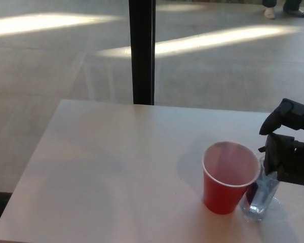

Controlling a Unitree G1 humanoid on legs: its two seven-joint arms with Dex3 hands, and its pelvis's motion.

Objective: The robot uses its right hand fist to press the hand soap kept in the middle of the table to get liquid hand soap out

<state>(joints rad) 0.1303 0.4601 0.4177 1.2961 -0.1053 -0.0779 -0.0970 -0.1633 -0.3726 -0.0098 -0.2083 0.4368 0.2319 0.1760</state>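
A: Fingers (274, 152) of the right hand (290, 147) look curled inward into a loose fist, closed on nothing that I can make out; one black finger arches up and forward above the rest.

B: And where does that hand sit?

A: At the right edge of the view, directly over the top of the hand soap bottle (259, 195). The knuckles cover the pump, so whether they press on it or only hover over it cannot be told.

B: Where is the bottle itself?

A: On the pale table (116, 162), toward the near right part of it rather than the centre. It is a clear bottle standing upright, with a dark patch on its left side, and only its lower body shows below the hand.

B: Anything beside it?

A: A red cup (229, 177), upright and open at the top, stands just left of the bottle, so close that the two seem to touch; its inside looks pale.

B: The other hand?

A: Not visible anywhere.

B: What lies beyond the table?

A: Grey floor with bright sun stripes, a black post (142, 50) rising behind the far edge, and a person's shoes (283, 11) at the top right corner
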